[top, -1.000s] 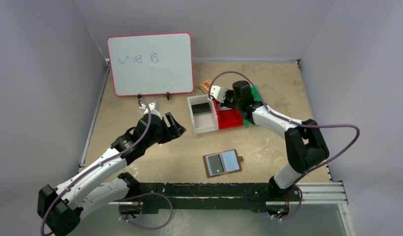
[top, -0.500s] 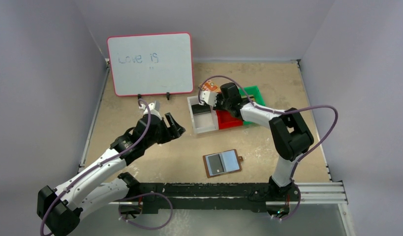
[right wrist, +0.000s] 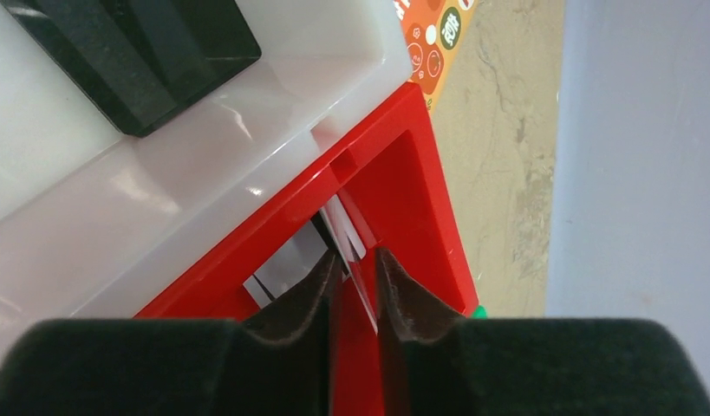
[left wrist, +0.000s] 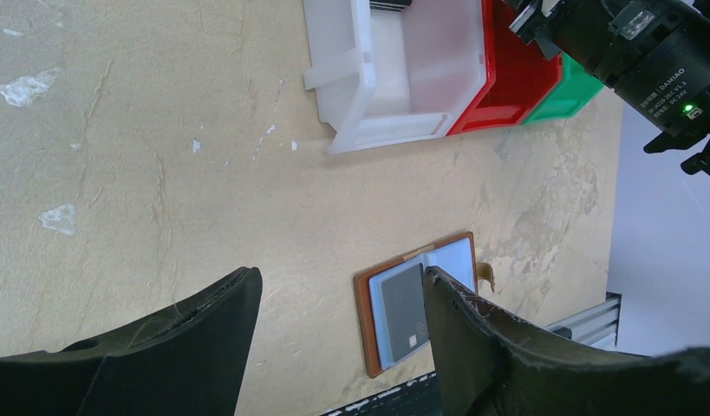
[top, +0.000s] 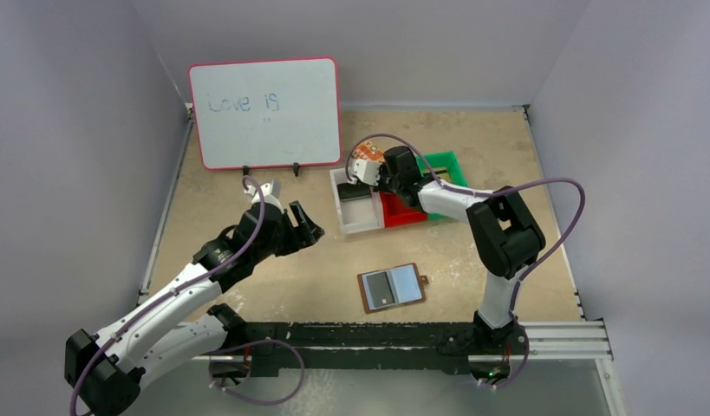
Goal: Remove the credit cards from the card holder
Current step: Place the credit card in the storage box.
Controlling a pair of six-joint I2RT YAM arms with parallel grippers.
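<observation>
dropping-off step: right hand (right wrist: 357, 256), jaws narrowly parted over the red bin (right wrist: 425, 182), a pale card (right wrist: 355, 227) at its tips; gripped or not, i cannot tell. left hand (left wrist: 338, 277) gapes wide, empty. card holder (top: 392, 287) lies open on the worktop (top: 325, 269); its dark card (top: 381, 289) likely comes next.

Bare tabletop (top: 334, 260) surrounds the card holder (top: 392, 287); bins (top: 361, 227) stand well beyond.

Left gripper (left wrist: 341, 276): black fingers spread wide, nothing between them, above the tan table (left wrist: 160, 173).
Card holder (left wrist: 361, 321): brown, lying open; dark grey credit card (left wrist: 405, 308) in its left pocket.
White bin (left wrist: 394, 130), red bin (left wrist: 498, 95), green bin (left wrist: 572, 91): touching, in a row.
Right arm (left wrist: 646, 52): above the red bin.
</observation>
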